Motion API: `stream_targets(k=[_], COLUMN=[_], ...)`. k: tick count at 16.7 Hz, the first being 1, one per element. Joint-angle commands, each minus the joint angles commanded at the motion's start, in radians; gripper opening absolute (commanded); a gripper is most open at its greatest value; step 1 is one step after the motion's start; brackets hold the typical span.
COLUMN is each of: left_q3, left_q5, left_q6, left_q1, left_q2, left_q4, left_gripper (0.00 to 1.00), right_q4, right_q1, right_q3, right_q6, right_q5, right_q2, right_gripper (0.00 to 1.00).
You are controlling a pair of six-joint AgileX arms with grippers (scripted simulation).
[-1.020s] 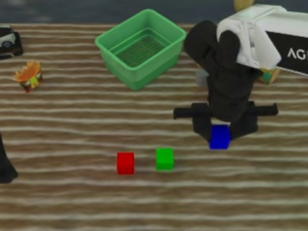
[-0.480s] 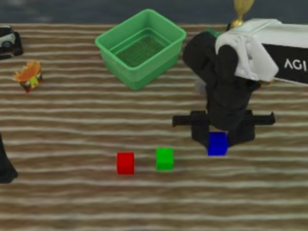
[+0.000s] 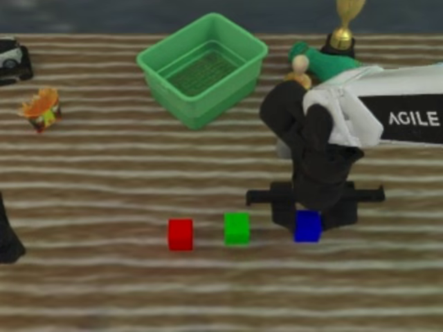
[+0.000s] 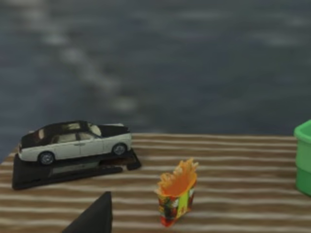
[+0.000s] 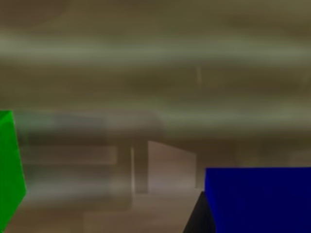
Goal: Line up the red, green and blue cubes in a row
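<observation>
The red cube (image 3: 181, 234) and the green cube (image 3: 237, 228) sit side by side on the striped table at front centre. To the right of the green one, about level with both, is the blue cube (image 3: 307, 227), with my right gripper (image 3: 309, 216) shut on it from above. Whether it touches the table I cannot tell. The right wrist view shows the blue cube (image 5: 257, 199) close up against a dark finger (image 5: 199, 219), with the green cube (image 5: 9, 170) off to one side. My left arm (image 3: 7, 238) is parked at the table's left edge.
A large green slotted basket (image 3: 202, 68) stands at the back centre. A toy car on a black stand (image 4: 73, 141) and a fries packet (image 4: 176, 194) are at the back left. A gold trophy (image 3: 344, 28) and a green toy (image 3: 325, 61) stand behind the right arm.
My right gripper has carried the blue cube toward the table's front and slightly left, lowering it into line with the red and green cubes. The left arm has not moved.
</observation>
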Motion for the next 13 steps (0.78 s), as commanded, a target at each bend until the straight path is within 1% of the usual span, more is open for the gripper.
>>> stream_targets(k=[1,13], left_q3=[0.000,0.000], left_q5=[0.000,0.000], left_q6=[0.000,0.000], left_q1=[0.000,0.000], left_q2=[0.000,0.000], left_q4=[0.000,0.000], left_gripper=[1.00,1.00], right_q4=[0.000,0.000], right_q1=[0.000,0.000], right_q3=[0.000,0.000], right_q6=[0.000,0.000], right_q5=[0.000,0.000], right_q2=[0.000,0.000], right_gripper=[0.00,0.90])
